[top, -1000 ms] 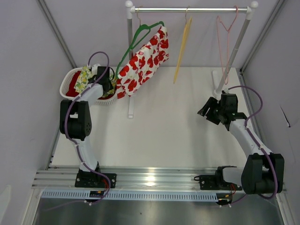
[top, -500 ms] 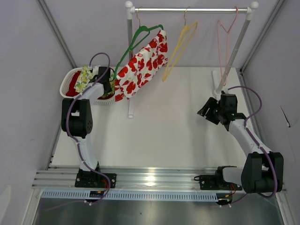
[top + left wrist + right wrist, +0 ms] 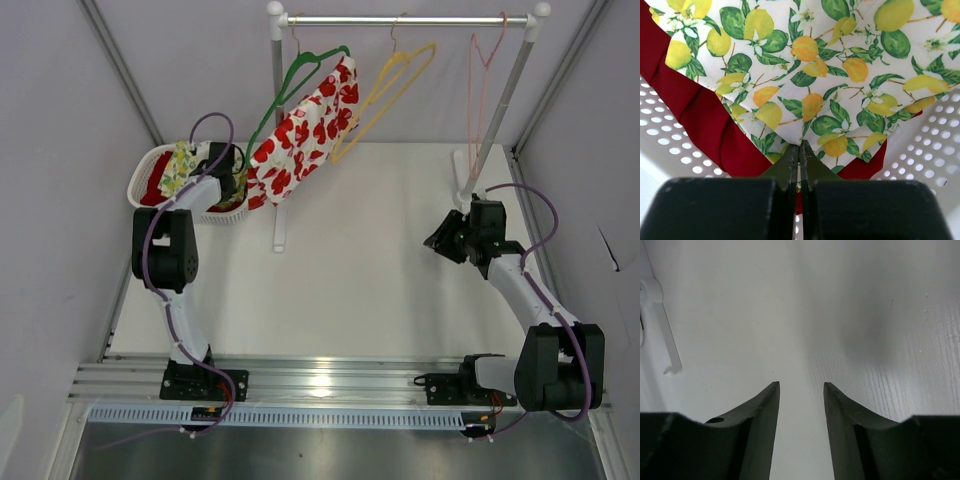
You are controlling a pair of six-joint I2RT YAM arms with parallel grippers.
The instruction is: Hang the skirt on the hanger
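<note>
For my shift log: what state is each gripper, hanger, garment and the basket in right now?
Left gripper: shut on the lemon-print skirt, at its corner.
Lemon-print skirt: in the basket, over red cloth.
Right gripper: open, empty.
Green hanger: on the rail, carrying the red-flower skirt.
Yellow hanger: on the rail, bare, tilted.
Pink hanger: on the rail, bare.

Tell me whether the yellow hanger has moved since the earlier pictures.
Yes. The yellow hanger has swung on the rail, its lower end now nearer the left post.
</note>
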